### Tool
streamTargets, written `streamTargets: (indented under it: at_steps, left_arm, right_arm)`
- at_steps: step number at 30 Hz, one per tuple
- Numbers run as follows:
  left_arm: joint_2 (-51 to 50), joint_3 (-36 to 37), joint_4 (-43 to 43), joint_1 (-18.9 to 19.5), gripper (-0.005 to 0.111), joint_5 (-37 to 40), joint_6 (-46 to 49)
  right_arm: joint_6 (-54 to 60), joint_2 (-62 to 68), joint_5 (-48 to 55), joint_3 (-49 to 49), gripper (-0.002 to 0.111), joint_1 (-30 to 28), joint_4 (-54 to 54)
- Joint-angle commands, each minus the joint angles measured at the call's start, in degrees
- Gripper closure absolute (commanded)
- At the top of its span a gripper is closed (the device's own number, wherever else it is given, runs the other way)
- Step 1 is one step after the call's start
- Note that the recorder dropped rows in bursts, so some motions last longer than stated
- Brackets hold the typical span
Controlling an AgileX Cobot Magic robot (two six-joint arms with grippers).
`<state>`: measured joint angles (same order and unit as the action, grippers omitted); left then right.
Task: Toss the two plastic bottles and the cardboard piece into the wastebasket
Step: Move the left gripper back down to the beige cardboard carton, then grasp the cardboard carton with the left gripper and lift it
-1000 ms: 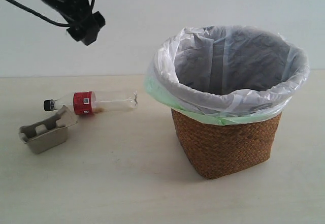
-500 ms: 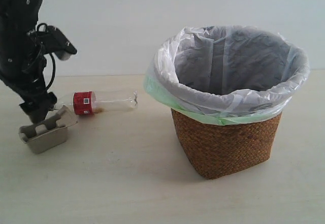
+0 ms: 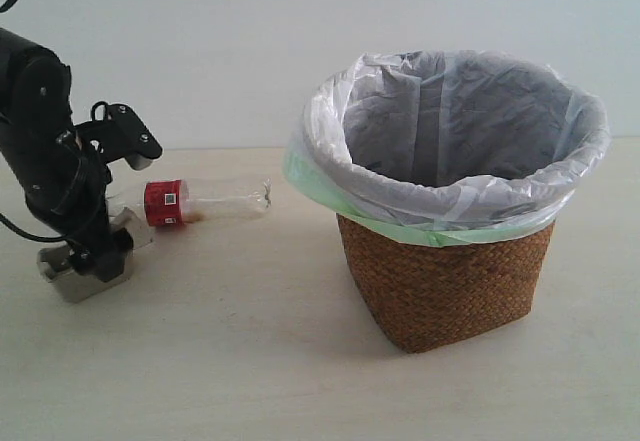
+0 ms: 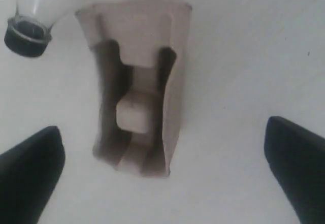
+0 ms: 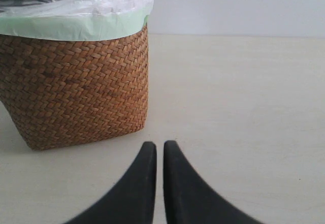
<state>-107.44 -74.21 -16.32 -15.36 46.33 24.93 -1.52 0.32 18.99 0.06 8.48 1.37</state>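
While the left end effector [image 4: 161, 132] hangs spread wide over the cardboard piece [image 4: 136, 82], which lies on the worktop [image 3: 250, 361] with the cap of the red-label bottle [image 3: 205, 201] just beside it, its fingers should close across the tray's long walls, clear of that cap. Nothing but the bottle lies between there and the wastebasket [image 3: 445, 291], well apart to the right, so the carry need only clear the bag-lined rim; the right end effector [image 5: 159, 155], pinched nearly together, sits low beside the wicker wall

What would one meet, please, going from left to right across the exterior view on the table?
cardboard piece -> red-label bottle -> wastebasket
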Motion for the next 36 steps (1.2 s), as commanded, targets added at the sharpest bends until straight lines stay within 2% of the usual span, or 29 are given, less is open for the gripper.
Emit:
streamTargets:
  at_steps: [1, 10, 13, 16, 22, 27, 28, 30, 33, 34, 35, 36]
  left_arm:
    - [0.2, 1.5, 1.1, 0.5, -0.003, -7.6, 0.3]
    - [-5.6, 1.5, 2.4, 5.0, -0.003, -7.9, 0.2]
    - [-7.9, 1.5, 3.3, 6.2, -0.003, -10.2, 0.2]
    - [-10.7, 1.5, 3.3, 6.2, -0.003, -13.7, 1.6]
    - [-13.8, 1.5, 2.3, 6.2, -0.003, -15.2, 4.0]
    - [-14.2, 1.5, 2.0, 6.2, -0.001, -13.6, 2.7]
    - [-14.2, 1.5, 2.0, 6.2, 0.004, -12.8, 2.7]
    - [-14.2, 1.5, 2.0, 6.2, 0.027, -11.3, 2.7]
    - [-14.2, 1.5, 1.5, 6.2, 0.067, -9.9, 2.7]
    - [-14.2, 1.5, 2.6, 6.2, 0.088, -9.0, 2.7]
    - [-14.2, 1.5, 3.0, 6.2, 0.101, -8.0, 2.7]
    - [-14.2, 1.5, 3.0, 6.2, 0.101, -6.7, 3.1]
  right_arm:
    - [0.2, -0.3, -0.5, -0.1, 0.106, 0.1, 0.5]
    - [0.2, -0.3, -0.5, -0.1, 0.106, 0.1, 0.5]
    - [0.2, -0.3, -0.5, -0.1, 0.106, 0.1, 0.5]
    - [0.2, -0.3, -0.5, -0.1, 0.106, 0.1, 0.5]
    - [0.2, -0.3, -0.5, -0.1, 0.106, 0.1, 0.5]
    - [0.2, -0.3, -0.5, -0.1, 0.106, 0.1, 0.5]
    - [0.2, -0.3, -0.5, -0.1, 0.106, 0.1, 0.5]
    - [0.2, -0.3, -0.5, -0.1, 0.106, 0.1, 0.5]
    - [0.2, -0.3, -0.5, -0.1, 0.106, 0.1, 0.5]
    - [0.2, -0.3, -0.5, -0.1, 0.106, 0.1, 0.5]
    - [0.2, -0.3, -0.5, -0.1, 0.106, 0.1, 0.5]
    - [0.2, -0.3, -0.5, -0.1, 0.106, 0.1, 0.5]
